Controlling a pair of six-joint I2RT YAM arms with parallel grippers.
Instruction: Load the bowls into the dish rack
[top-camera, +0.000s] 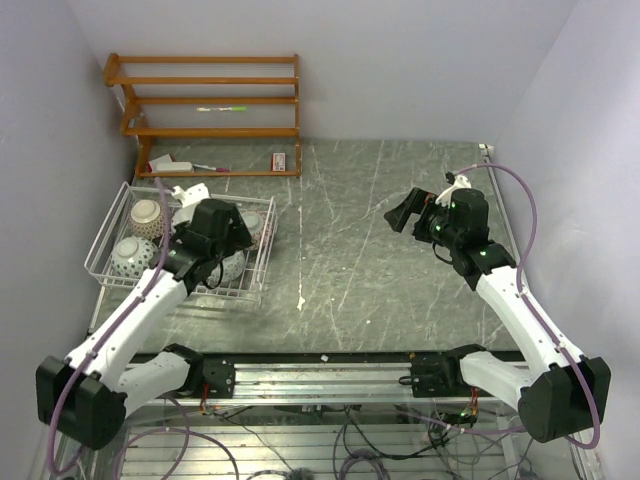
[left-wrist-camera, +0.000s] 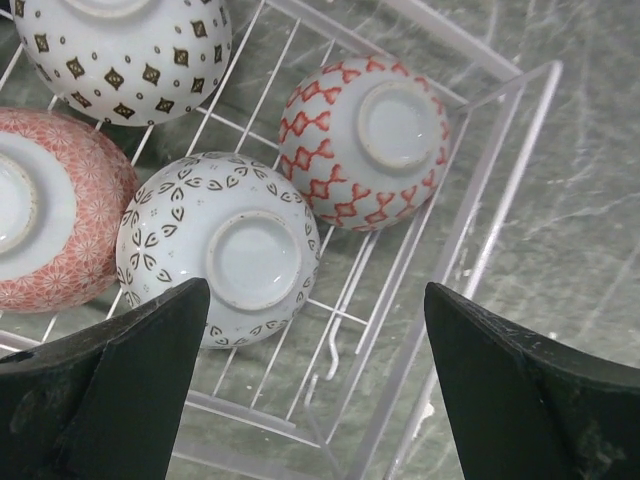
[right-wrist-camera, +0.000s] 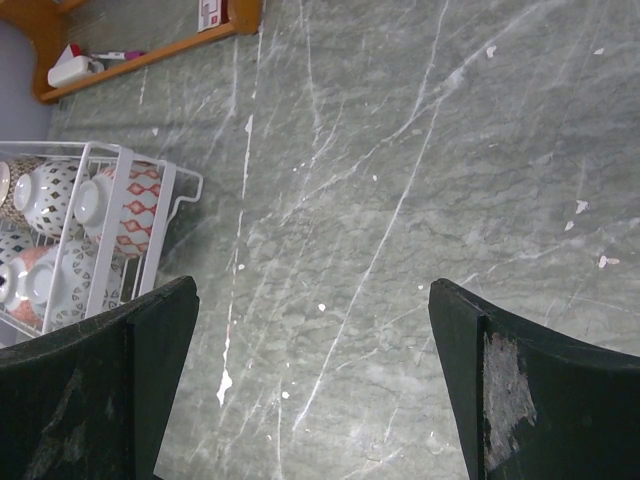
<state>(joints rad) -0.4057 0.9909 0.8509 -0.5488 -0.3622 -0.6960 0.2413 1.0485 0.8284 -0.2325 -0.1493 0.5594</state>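
Observation:
Several bowls lie upside down in the white wire dish rack (left-wrist-camera: 490, 200): a brown-diamond bowl (left-wrist-camera: 125, 45), a pink-red one (left-wrist-camera: 50, 210), a black-and-white leaf-patterned one (left-wrist-camera: 220, 255) and a red-patterned one (left-wrist-camera: 365, 140). My left gripper (left-wrist-camera: 315, 300) hovers open just above the leaf-patterned bowl and the rack's near corner, and grips nothing. From above, the dish rack (top-camera: 110, 215) sits at the left with the left gripper (top-camera: 222, 250) over its right half. My right gripper (top-camera: 403, 212) is open and empty over the bare table (right-wrist-camera: 400, 150), far from the rack (right-wrist-camera: 130, 215).
An orange-brown wooden shelf unit (top-camera: 210, 115) stands against the back wall behind the rack, with small items on its lower boards. Side walls close in the table left and right. The grey marbled tabletop (top-camera: 350, 260) stretches between the rack and the right arm.

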